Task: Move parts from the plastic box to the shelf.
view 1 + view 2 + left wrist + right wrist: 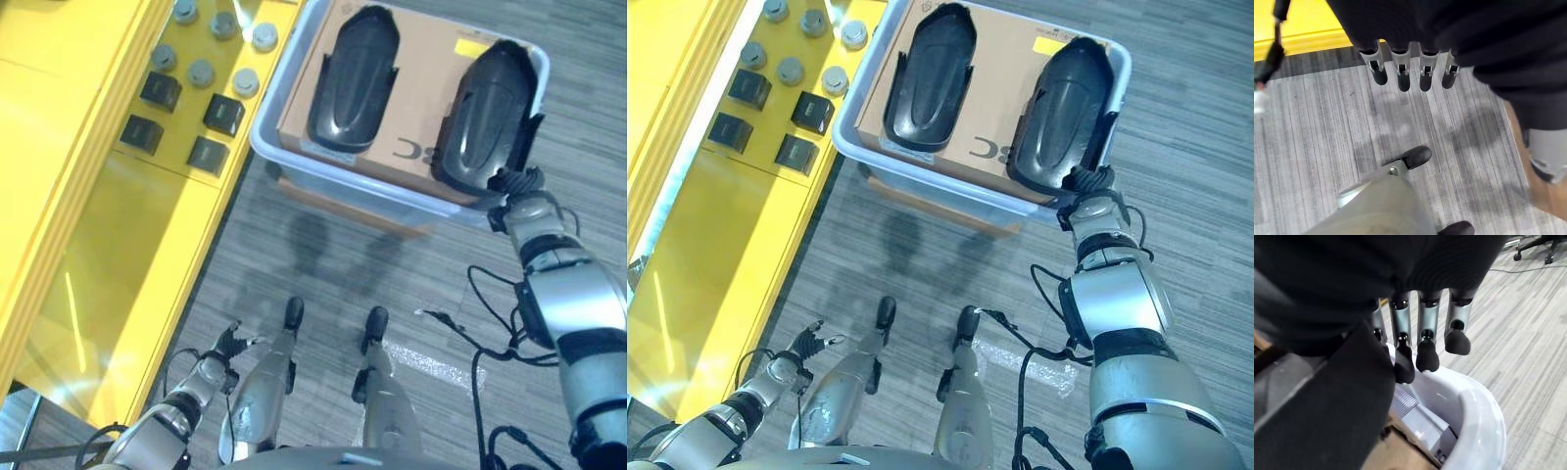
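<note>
We read this as a workshop or industrial test area: grey striped carpet floor (323, 245), a yellow shelf (118, 245) with small black blocks (223, 114) and grey round caps (201, 72), a pale plastic box (294, 162) of black moulded parts (355, 78) on cardboard (426, 88), an office-chair base (1535, 246) behind.

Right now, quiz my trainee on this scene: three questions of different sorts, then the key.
1. True or false: both black parts lie in the plastic box.
2. Which hand is at a black part: A) left hand B) right hand?
3. Fill in: the small dark blocks and grey round parts sit on the yellow ____.

Key: 1 true. 2 B. 3 shelf.
</note>
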